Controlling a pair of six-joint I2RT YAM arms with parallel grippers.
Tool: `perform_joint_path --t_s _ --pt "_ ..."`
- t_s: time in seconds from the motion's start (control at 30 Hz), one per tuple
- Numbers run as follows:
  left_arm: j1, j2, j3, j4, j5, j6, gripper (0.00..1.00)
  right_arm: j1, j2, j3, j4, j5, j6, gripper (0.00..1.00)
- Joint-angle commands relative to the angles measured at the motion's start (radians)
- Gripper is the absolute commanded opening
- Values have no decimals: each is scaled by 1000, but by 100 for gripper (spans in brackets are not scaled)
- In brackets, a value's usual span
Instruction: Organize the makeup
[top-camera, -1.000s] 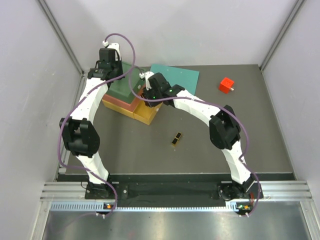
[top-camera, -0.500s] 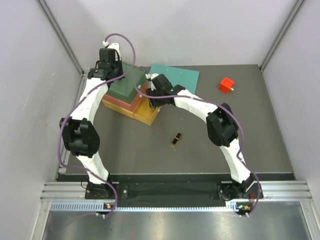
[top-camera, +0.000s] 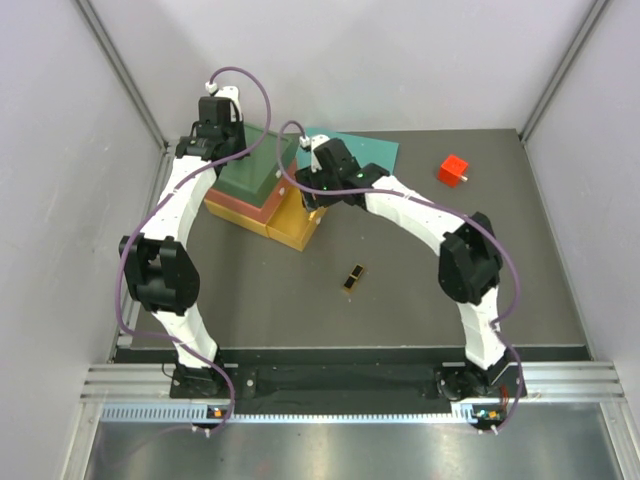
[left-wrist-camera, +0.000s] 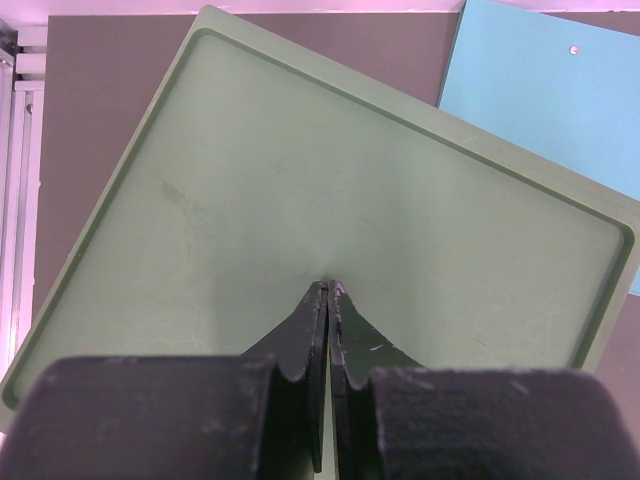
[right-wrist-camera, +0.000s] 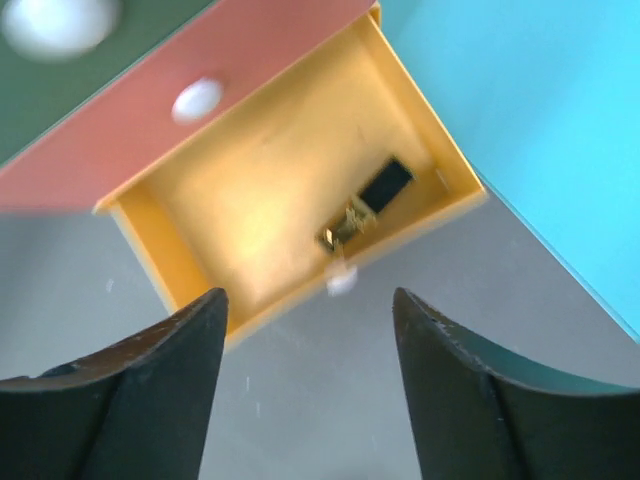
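Note:
A black-and-gold case (right-wrist-camera: 378, 192) lies inside the open yellow drawer (right-wrist-camera: 250, 215) of the stacked organizer. My right gripper (right-wrist-camera: 308, 300) hangs open just above and in front of that drawer, with nothing between its fingers; in the top view the right gripper (top-camera: 310, 190) sits over the yellow drawer (top-camera: 292, 228). A second black-and-gold case (top-camera: 354, 277) lies alone on the dark table. My left gripper (left-wrist-camera: 328, 287) is shut and empty, its tips over the organizer's green top (left-wrist-camera: 300, 180). The rest of the makeup is out of view.
The organizer has a green top (top-camera: 252, 165), a red tier (top-camera: 232, 207) and the yellow drawer below. A teal mat (top-camera: 365, 150) lies behind it and a red cube (top-camera: 453, 169) stands at the far right. Grey walls enclose the table.
My right gripper's jaws have spread apart, and its wrist has shifted a little right and back over the yellow drawer while the elbow swung right. The left arm has stayed still.

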Motion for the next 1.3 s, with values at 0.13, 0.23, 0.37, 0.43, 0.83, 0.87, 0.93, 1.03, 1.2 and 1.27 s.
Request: perform_joint_path --t_s 0.13,0.23,0.37,0.43,0.83,0.87,0.93,1.03,1.2,1.27 --pt "3 94 -73 -253 35 -2 5 -4 -298 -291 -72 -37 -173 84" --pt "3 97 -73 -251 38 -3 5 -4 -370 -421 -84 -71 -195 92" --pt "3 103 -72 -250 42 -3 5 0 -457 -544 -90 -72 -253 100" --pt "3 103 -72 -250 44 -3 5 5 -471 -584 -99 -77 -273 100" --pt "3 103 -72 -253 39 -2 5 59 -381 -592 -135 -104 -313 100" --pt "3 101 -72 -253 38 -2 5 63 -365 -592 -138 -121 -316 100" --pt "3 101 -73 -251 35 0 5 69 -359 -601 -144 -132 -321 100" --pt "3 101 -73 -255 31 0 5 77 -345 -610 -139 -155 -319 100" --pt "3 106 -73 -256 33 2 5 92 -299 -600 -142 -160 -318 100" --pt "3 108 -73 -256 35 2 5 97 -279 -596 -142 -150 -318 100"
